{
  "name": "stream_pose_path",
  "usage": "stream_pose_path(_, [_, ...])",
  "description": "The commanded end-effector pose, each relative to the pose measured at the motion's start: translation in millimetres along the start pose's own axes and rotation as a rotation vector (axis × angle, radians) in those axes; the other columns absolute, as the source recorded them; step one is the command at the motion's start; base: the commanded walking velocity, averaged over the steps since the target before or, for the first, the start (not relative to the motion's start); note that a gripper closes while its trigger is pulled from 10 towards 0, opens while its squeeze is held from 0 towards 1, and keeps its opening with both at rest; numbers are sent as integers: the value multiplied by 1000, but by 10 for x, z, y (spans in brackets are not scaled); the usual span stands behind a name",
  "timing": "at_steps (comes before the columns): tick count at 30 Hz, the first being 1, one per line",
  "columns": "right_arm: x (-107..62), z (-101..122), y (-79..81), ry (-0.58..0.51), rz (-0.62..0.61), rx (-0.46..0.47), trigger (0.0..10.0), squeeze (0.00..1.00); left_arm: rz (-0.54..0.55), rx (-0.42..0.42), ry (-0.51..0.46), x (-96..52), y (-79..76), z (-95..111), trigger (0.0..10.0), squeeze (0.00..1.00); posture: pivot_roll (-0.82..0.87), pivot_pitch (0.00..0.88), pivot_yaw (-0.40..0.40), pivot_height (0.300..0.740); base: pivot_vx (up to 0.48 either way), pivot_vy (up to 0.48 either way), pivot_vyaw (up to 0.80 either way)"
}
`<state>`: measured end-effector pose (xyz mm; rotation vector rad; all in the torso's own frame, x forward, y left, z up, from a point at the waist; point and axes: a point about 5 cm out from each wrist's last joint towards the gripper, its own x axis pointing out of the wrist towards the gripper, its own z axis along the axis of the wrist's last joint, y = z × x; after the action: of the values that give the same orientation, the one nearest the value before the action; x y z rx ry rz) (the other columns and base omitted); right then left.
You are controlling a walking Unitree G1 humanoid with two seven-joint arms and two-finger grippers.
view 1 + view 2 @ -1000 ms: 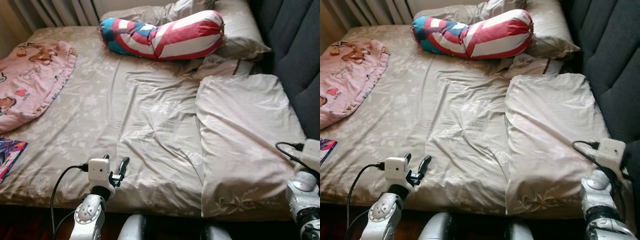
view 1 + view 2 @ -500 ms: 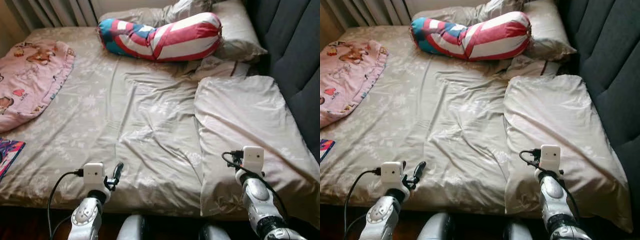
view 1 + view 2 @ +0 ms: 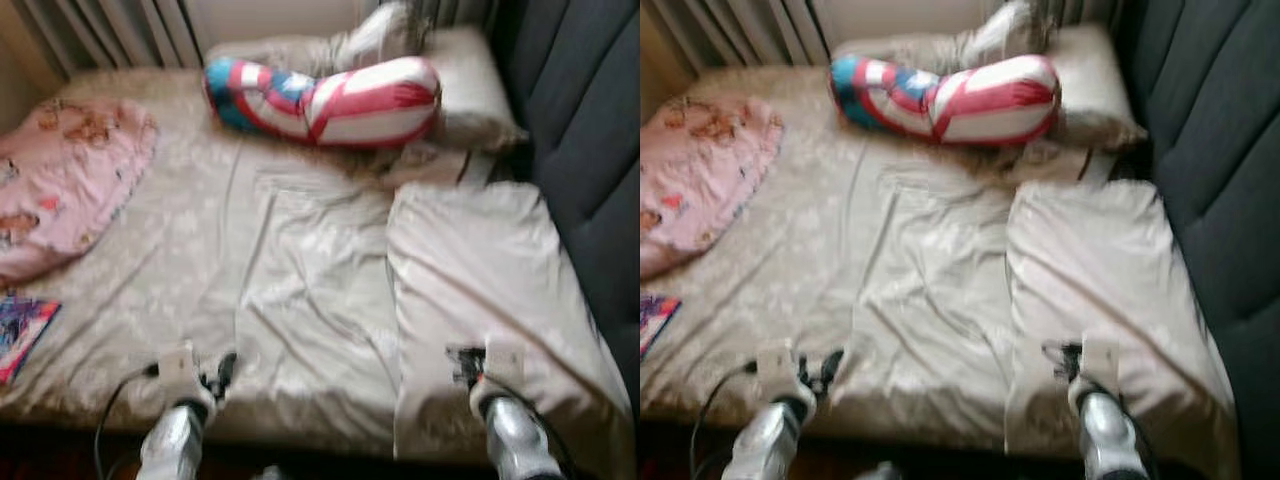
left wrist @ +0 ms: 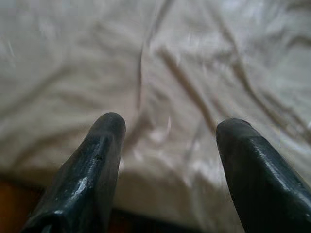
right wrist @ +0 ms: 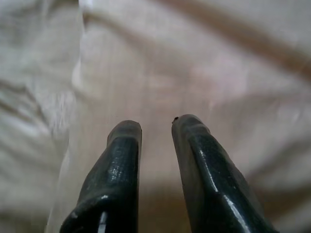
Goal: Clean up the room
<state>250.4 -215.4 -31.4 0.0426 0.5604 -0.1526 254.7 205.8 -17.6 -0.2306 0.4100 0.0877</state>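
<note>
While my head views are blurred, I can make out a bed (image 3: 300,290) under a rumpled beige sheet ahead of both my arms. My left gripper (image 4: 167,127) hangs over the sheet at the bed's near edge, its two black fingers (image 4: 99,160) spread wide apart with nothing between them. In the left eye view this left gripper (image 3: 222,372) sits low, just short of the creased middle of the sheet. My right gripper (image 5: 155,127) hovers above a flat beige pillow (image 3: 480,280) that lies ahead of it on the bed's right side; its fingers (image 5: 121,160) stand close with a narrow gap left, and they hold nothing. In the left eye view the right gripper (image 3: 465,365) is over the pillow's near end. Far beyond both grippers, at the bed's far end, a bolster (image 3: 325,98) striped in red, white and blue lies across more beige pillows (image 3: 470,85). Far ahead and to the left of my left gripper a pink blanket (image 3: 65,180) with cartoon prints is bunched on the sheet. Nearer, to the left of that gripper, a colourful book (image 3: 25,330) lies at the bed's edge. To the right of my right gripper rises a dark padded headboard (image 3: 590,150).
</note>
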Motion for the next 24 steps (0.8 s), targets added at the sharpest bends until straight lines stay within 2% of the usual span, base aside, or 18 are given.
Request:
stream_pose_path(1, [-78, -242, -34, 100, -24, 7, 10000, 0, 31, -16, 101, -53, 80, -172, 10000, 0, 74, 78, 28, 740, 0, 0, 0])
stream_pose_path(2, [-123, -350, -51, 138, -38, 15, 10000, 0, 55, -25, 149, -83, 120, -258, 10000, 0, 74, 78, 28, 740, 0, 0, 0])
stream_pose_path(4, [-163, -444, -64, 175, -52, 24, 10000, 0, 61, 10, 195, -118, 142, -337, 10000, 0, 73, 75, 28, 740, 0, 0, 0])
stream_pose_path(5, [-212, -551, -63, 218, -57, 30, 10000, 0, 59, 84, 275, -175, 162, -458, 10000, 0, 69, 66, 29, 740, 0, 0, 0])
stream_pose_path(9, [-315, -758, -24, 301, -35, 4, 10000, 0, 84, 136, 354, -285, 244, -614, 10000, 0, 58, 60, 29, 740, 0, 0, 0])
stream_pose_path(14, [-360, -831, -15, 314, -42, 51, 10000, 0, 88, 174, 399, -362, 292, -708, 10000, 0, 58, 60, 29, 740, 0, 0, 0])
stream_pose_path(16, [-374, -863, 12, 336, -28, 32, 10000, 0, 77, 185, 417, -375, 289, -733, 10000, 0, 61, 61, 30, 740, 0, 0, 0])
stream_pose_path(18, [-386, -895, 76, 358, 15, -14, 10000, 0, 61, 238, 466, -411, 308, -785, 10000, 0, 57, 57, 36, 740, 0, 0, 0])
stream_pose_path(23, [-353, -843, 95, 333, 3, -1, 10000, 0, 53, 242, 419, -347, 323, -680, 10000, 0, 53, 49, 40, 740, 0, 0, 0])
stream_pose_path(24, [-343, -822, 88, 318, -5, -1, 10000, 98, 50, 245, 414, -343, 327, -670, 10000, 0, 59, 48, 37, 740, 0, 0, 0])
